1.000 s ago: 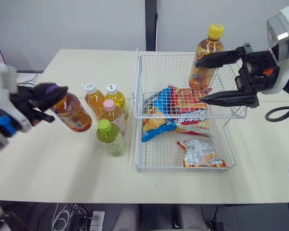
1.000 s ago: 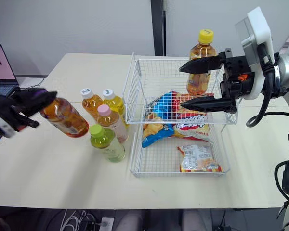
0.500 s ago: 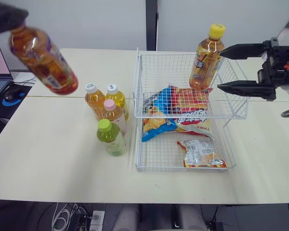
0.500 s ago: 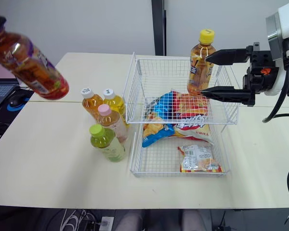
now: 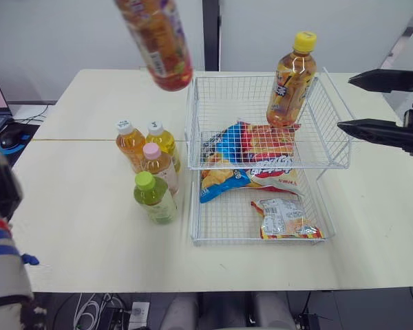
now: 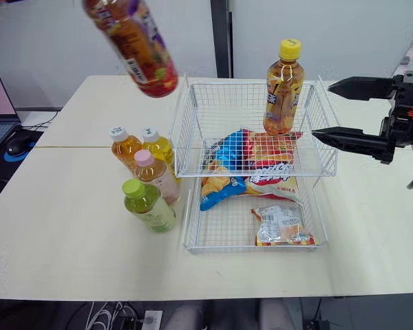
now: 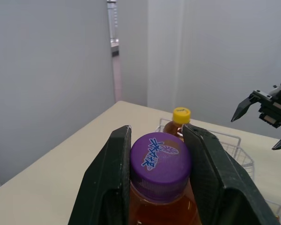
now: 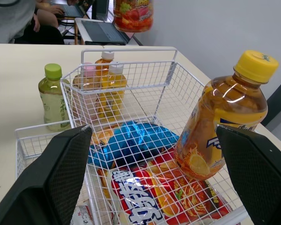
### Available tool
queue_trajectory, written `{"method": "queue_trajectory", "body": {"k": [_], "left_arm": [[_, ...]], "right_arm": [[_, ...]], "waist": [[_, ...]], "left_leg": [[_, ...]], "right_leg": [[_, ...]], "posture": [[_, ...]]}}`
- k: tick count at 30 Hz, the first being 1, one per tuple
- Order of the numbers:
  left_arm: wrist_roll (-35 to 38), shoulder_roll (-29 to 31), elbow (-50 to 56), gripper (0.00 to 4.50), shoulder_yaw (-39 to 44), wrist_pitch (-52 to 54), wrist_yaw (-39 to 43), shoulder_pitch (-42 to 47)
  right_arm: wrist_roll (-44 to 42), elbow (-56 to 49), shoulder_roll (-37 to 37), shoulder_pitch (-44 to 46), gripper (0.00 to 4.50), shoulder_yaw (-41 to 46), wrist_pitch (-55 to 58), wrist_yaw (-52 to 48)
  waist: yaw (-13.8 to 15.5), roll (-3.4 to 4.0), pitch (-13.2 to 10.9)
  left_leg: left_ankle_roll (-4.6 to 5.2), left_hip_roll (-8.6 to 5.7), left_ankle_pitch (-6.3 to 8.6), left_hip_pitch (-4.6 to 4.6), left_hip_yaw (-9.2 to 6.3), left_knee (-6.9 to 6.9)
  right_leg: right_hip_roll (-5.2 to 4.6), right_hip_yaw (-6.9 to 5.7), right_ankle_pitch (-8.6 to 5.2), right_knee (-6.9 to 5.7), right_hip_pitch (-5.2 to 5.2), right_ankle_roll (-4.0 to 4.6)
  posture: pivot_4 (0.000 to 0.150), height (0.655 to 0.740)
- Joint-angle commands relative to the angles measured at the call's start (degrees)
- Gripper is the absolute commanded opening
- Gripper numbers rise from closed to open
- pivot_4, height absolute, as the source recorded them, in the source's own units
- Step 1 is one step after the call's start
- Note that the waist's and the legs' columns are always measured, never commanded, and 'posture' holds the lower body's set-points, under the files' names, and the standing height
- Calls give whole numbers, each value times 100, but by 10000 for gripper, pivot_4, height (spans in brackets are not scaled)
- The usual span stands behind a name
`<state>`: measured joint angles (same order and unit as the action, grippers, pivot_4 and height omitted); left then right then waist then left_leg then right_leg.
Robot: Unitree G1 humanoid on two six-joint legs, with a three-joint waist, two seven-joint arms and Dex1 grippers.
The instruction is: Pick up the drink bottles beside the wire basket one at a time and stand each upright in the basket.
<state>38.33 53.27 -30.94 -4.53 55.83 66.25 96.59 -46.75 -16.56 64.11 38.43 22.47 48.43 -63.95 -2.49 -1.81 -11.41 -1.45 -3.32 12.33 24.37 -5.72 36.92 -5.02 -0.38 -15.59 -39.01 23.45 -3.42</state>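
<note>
Four bottles wait at the wire basket's left side. The yellow-capped bottle stands in its far right corner, and the right gripper has backed off, spread wide. The left gripper, clamping the purple-capped bottle, has swung it high toward the basket: next delivery, I'd say.

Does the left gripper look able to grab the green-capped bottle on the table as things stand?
Probably not: the left gripper is shut on the purple-capped bottle, high above the table, though the green-capped bottle stands with its top clear.
</note>
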Motion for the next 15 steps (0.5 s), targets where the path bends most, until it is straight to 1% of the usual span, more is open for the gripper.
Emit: {"method": "queue_trajectory", "body": {"k": [1, 4, 8, 10, 15], "left_arm": [[-409, -636, -621, 13062, -9, -677, 374, 550], [-774, -1153, -1033, 13062, -101, -1096, 622, 617], [-1179, -1799, -1483, 13062, -130, -1674, 739, 557], [-1382, -2016, -1607, 13062, -147, -1956, 797, 476], [-1710, -2660, -2215, 13062, -25, -2617, 642, 381]], "right_arm": [[-191, -285, 118, -145, 45000, 518, 104, 302], [-301, -432, 114, -346, 45000, 725, 170, 494], [-456, -608, 145, -609, 45000, 1015, 285, 704], [-525, -670, 176, -720, 45000, 1149, 327, 790], [-638, -841, 272, -1083, 45000, 1590, 499, 910]], "waist": [[23, 0, 0], [82, 0, 0], [81, -3, -2], [63, -1, -3], [68, -1, -3]], "left_leg": [[0, -1, 0, 4, -5, 1], [1, -6, -1, 4, -4, 8], [1, -8, -1, 9, -7, 10], [2, -7, -1, 11, -5, 7], [2, -7, -1, 13, -4, 8]], "right_leg": [[0, -4, 0, 0, 0, 0], [-5, -6, 0, 2, -4, -1], [-6, -7, 0, 0, -3, -3], [-6, -5, 0, 1, 3, -3], [-6, -5, 1, 0, 5, -3]], "posture": [[1500, 7400], [1500, 7400], [1500, 7400], [1500, 7400], [1500, 7400]]}}
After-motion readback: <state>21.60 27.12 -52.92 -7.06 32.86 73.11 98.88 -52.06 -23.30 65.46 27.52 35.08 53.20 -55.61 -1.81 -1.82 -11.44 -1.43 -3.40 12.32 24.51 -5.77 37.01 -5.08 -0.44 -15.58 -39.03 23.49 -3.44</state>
